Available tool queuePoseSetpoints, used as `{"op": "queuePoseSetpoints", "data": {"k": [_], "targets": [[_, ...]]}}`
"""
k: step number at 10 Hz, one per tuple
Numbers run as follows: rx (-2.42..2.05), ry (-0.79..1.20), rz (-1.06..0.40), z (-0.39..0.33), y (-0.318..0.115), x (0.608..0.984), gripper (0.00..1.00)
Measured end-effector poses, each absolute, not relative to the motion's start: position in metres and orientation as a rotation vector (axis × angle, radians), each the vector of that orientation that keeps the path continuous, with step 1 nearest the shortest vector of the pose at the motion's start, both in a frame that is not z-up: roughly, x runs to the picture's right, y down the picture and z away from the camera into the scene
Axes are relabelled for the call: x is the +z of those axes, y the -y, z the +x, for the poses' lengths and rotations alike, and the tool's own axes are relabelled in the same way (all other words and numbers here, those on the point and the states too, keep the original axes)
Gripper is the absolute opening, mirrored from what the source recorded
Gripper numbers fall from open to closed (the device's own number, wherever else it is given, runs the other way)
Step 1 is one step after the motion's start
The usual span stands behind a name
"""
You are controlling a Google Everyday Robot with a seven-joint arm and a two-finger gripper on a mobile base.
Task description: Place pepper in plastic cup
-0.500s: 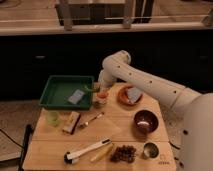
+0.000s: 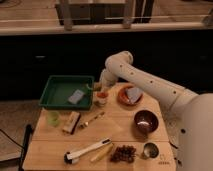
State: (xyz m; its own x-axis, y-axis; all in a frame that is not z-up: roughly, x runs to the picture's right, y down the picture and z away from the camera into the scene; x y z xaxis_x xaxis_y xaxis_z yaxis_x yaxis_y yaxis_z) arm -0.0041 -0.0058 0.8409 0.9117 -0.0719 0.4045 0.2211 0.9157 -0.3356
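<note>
The hand [image 2: 96,87] hangs at the right rim of the green tray [image 2: 50,102], clenched on the small pepper [image 2: 90,86]. The plastic cup [image 2: 53,118] stands well apart on the counter [image 2: 115,132].

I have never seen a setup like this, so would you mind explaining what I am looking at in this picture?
There is one camera view, looking down at a wooden table; where the camera is mounted is not known. The white jointed limb coming from the right is the robot's single arm. It ends in a two-finger gripper, closed, at the right edge of the green tray and near a whitish cup with an orange top. A small greenish thing at its tip may be the pepper; I cannot tell for sure. The pale-green plastic cup stands in front of the tray. Also on the table: an orange plate, a dark bowl, a metal cup, grapes and a brush.
</note>
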Motion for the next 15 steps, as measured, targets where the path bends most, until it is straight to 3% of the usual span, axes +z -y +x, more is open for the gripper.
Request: {"op": "queuePoseSetpoints", "data": {"k": [7, 15], "targets": [[-0.114, 0.423, -0.385, 0.006, 0.007, 0.856, 0.01], [-0.362, 0.598, -0.412, -0.062, 0.001, 0.817, 0.01]]}}
